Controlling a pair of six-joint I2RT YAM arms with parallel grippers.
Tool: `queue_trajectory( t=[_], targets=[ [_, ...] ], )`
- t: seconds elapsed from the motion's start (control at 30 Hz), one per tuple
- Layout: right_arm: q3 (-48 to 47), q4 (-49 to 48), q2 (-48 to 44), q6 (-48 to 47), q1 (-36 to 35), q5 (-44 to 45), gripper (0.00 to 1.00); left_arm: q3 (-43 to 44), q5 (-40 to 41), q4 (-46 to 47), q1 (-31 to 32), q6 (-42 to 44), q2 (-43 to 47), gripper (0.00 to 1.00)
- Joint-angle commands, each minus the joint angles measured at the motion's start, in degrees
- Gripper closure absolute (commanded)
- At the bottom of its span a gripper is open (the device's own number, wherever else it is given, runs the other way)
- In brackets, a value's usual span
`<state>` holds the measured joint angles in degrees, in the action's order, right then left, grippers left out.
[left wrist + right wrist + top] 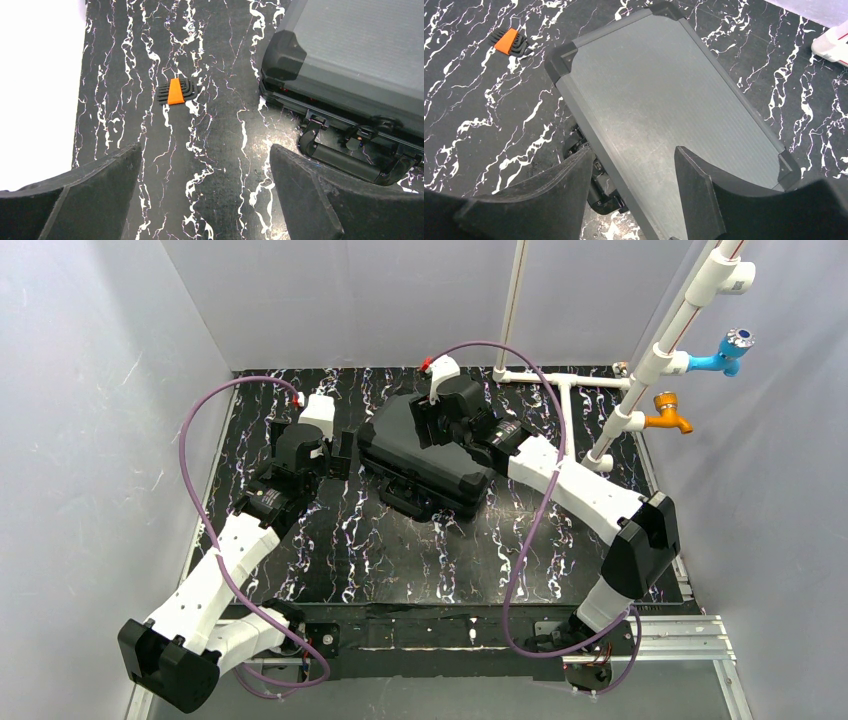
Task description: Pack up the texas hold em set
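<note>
Our left fingers (90, 195) and right fingers (704, 195) are released, empty; pushing the shut case (664, 115) could skid it across the surface (474, 125).

Bright, soft light; faint shadows.
The black hard plastic case (664, 100) shines pale on its grey lid, and the white patch (35, 90) looks washed out.

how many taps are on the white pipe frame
2: a blue tap at the far right, and an orange tap just below and left of it, both on the slanted pipe. None look hidden.
</note>
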<state>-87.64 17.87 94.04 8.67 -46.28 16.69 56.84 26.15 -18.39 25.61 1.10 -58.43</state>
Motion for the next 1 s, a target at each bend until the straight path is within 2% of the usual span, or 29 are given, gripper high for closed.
queue_trajectory(
  t=[0.0, 0.17, 0.23, 0.3, 0.4, 0.5, 0.57, 0.7, 0.97],
  targets=[
    [-0.17, -2.81, 0.43, -0.4, 0.05, 0.1, 0.32, -0.51, 0.71, 0.3, -0.02, 0.32, 0.08, 0.01],
    [1.48, -3.17, 1.15, -0.78, 0.06, 0.33, 0.32, -0.8, -3.47, 0.11, 0.42, -0.65, -0.75, 0.01],
    [3.03, -3.72, 1.15, -1.14, 0.12, 1.08, 0.32, -1.09, -8.59, 0.19, 0.57, -0.66, -1.39, 0.04],
    [4.51, -4.18, 1.31, -1.22, 0.35, 1.22, 0.32, -0.85, -15.7, -0.11, 0.68, -3.15, -2.48, 0.04],
    [6.41, -4.41, 1.41, -1.15, 0.96, 0.47, 0.32, -0.63, -22.07, -0.3, 0.68, -6.15, -3.86, 0.05],
    [8.89, -5.49, 0.94, -1.15, 1.79, 0.45, 0.32, -5.87, -30.08, 8.37, 0.76, -8.78, -3.75, 0.04],
    [10.57, -6.14, 0.44, -0.68, 2.34, 0.32, 0.32, -9.82, -30.94, 13.5, 1.05, -10.3, -4.37, 0.07],
    [14.04, -8.42, -0.6, 0.64, 3.14, -0.83, 0.32, -15.61, -31.93, 23.78, 2.04, -11.6, -6.23, 0.2],
    [17.41, -9.96, -0.94, 1.86, 3.7, -2.96, 0.32, -18.55, -30.01, 36.94, 9.17, -7.92, -15.91, 0.25]
  ],
)
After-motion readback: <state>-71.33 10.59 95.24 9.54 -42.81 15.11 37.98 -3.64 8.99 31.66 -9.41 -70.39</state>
